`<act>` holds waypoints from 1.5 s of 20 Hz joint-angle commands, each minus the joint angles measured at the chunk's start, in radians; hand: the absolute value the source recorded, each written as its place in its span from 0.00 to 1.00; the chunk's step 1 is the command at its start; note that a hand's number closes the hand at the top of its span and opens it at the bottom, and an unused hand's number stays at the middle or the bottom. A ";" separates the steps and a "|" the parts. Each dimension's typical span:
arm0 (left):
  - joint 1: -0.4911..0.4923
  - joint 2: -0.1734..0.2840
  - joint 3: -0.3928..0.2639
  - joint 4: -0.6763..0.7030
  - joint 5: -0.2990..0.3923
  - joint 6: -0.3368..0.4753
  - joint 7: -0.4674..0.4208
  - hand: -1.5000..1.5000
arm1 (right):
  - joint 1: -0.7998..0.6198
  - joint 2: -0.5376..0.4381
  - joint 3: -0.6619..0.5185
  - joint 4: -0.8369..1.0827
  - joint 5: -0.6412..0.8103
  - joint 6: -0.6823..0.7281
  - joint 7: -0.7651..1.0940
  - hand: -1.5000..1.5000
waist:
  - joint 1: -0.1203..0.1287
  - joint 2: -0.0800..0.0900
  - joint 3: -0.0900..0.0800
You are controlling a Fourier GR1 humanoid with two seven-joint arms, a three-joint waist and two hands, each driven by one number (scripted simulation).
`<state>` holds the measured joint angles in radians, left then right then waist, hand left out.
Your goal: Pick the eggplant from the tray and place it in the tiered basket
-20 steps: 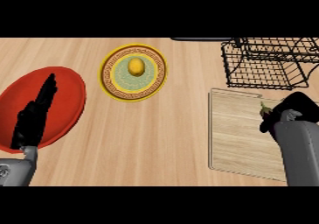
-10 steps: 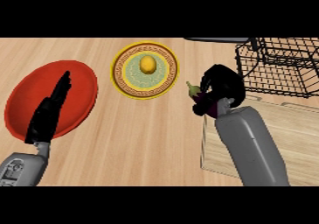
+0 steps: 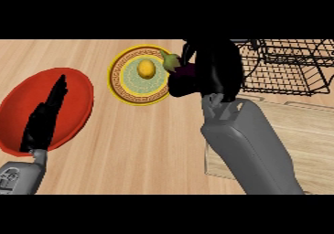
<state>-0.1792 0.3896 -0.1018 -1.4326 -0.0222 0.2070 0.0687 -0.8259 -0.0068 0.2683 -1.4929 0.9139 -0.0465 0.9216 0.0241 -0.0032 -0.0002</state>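
My right hand [image 3: 213, 68] is raised above the counter, its fingers curled round a dark purple eggplant [image 3: 181, 73] whose green stem [image 3: 172, 60] pokes out to the left. It hovers between the yellow plate and the black wire tiered basket [image 3: 291, 64] at the upper right. The pale wooden tray [image 3: 311, 132] lies at the right, partly hidden by my right forearm. My left hand [image 3: 44, 116] rests open at the left, fingers straight, over the red plate.
A yellow-rimmed plate [image 3: 125, 89] with a yellow lemon [image 3: 147, 68] on it sits at top centre, just left of the held eggplant. A red plate [image 3: 74, 82] lies at the left under my left hand. Bare wooden counter [image 3: 142, 146] fills the middle.
My right hand has lifted the eggplant off the tray and carried it up and left, close to the yellow plate. The view has shifted. The left hand stays open over the red plate.
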 commanded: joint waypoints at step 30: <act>0.074 -0.049 0.064 -0.028 -0.053 -0.049 -0.036 0.50 | -0.258 -0.459 -0.226 0.523 0.201 0.069 -0.397 1.00 | -0.010 0.006 0.000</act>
<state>-0.1532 0.3509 -0.0404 -1.4406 -0.0745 0.1648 0.0570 -1.1009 -0.4244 0.0554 -1.0324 1.0802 0.0627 0.5741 0.0159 0.0048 -0.0004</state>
